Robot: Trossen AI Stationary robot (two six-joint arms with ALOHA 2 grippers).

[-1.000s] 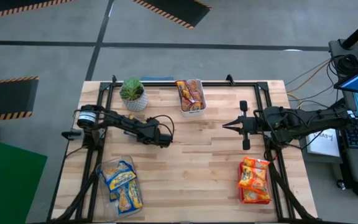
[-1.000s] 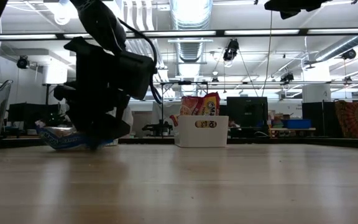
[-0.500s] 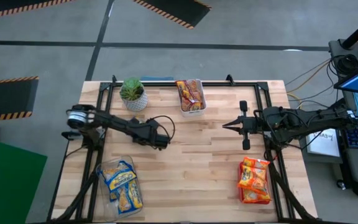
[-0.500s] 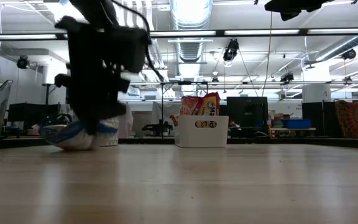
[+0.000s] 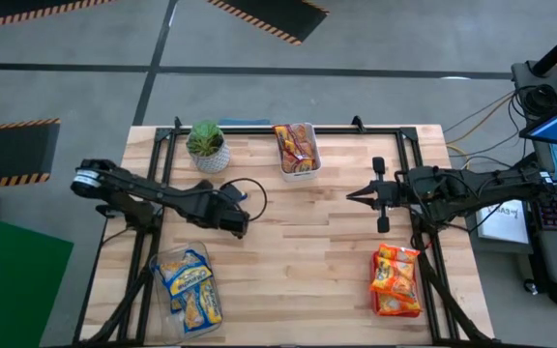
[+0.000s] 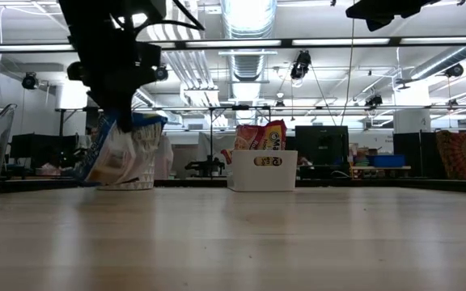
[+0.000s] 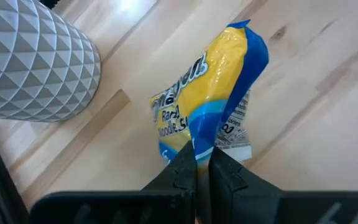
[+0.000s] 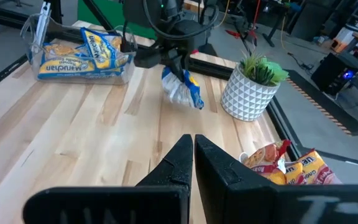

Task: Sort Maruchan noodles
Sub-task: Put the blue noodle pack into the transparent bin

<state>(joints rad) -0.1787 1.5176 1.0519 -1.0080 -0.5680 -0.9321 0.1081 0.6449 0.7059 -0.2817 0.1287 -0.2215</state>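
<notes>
My left gripper (image 5: 238, 222) (image 7: 202, 163) is shut on a blue-and-yellow Maruchan noodle packet (image 7: 211, 81) (image 6: 120, 153) (image 8: 180, 87), at the table's left middle, in front of the potted plant (image 5: 207, 145). In the high view the gripper hides the packet. My right gripper (image 5: 351, 195) (image 8: 192, 149) hovers shut and empty at the right middle. More blue-and-yellow packets lie in a clear bin (image 5: 187, 285). Red and orange ones stand in a white bin (image 5: 296, 147). My left gripper pinches the packet by its blue end (image 7: 194, 144) between its two fingers (image 7: 182, 171). The fingers come from above, pointing down. The packet hangs tilted below them, its lower end (image 6: 95, 179) just above the table.
A stack of orange packets (image 5: 395, 280) lies at the near right. The plant's white pot (image 7: 30, 62) stands close beside the held packet. Bare wood stretches across the table's middle (image 5: 307, 251). Black frame rails (image 5: 158, 193) run along the edges.
My left gripper has shut on the packet that lay on the table. It then rose and drew a little toward the table's left edge. The packet now hangs from the fingers, lifted off the wood.
</notes>
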